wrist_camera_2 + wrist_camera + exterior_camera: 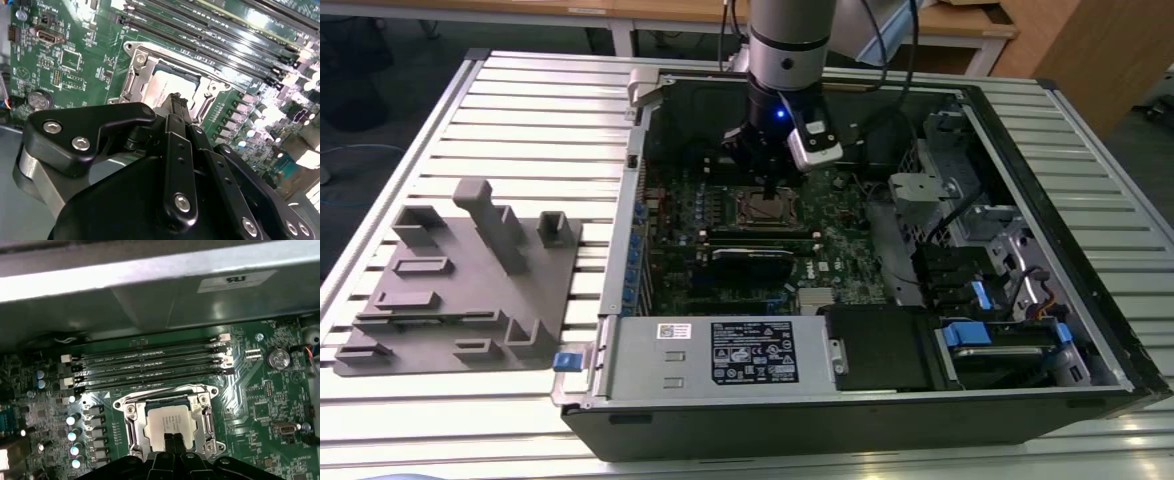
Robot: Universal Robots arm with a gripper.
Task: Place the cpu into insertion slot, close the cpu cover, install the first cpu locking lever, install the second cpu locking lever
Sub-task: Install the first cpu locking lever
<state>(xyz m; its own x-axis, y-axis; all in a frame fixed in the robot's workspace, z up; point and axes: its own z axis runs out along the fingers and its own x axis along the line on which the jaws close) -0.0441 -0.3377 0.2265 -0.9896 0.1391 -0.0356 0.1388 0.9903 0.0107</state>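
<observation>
Silvery cpu x1 in insertion slot, claw above.

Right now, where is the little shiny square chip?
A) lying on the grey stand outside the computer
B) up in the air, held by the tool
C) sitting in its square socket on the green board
C: in both wrist views the chip lies flat inside the metal-framed socket on the green board, with the tool just over it.
</observation>
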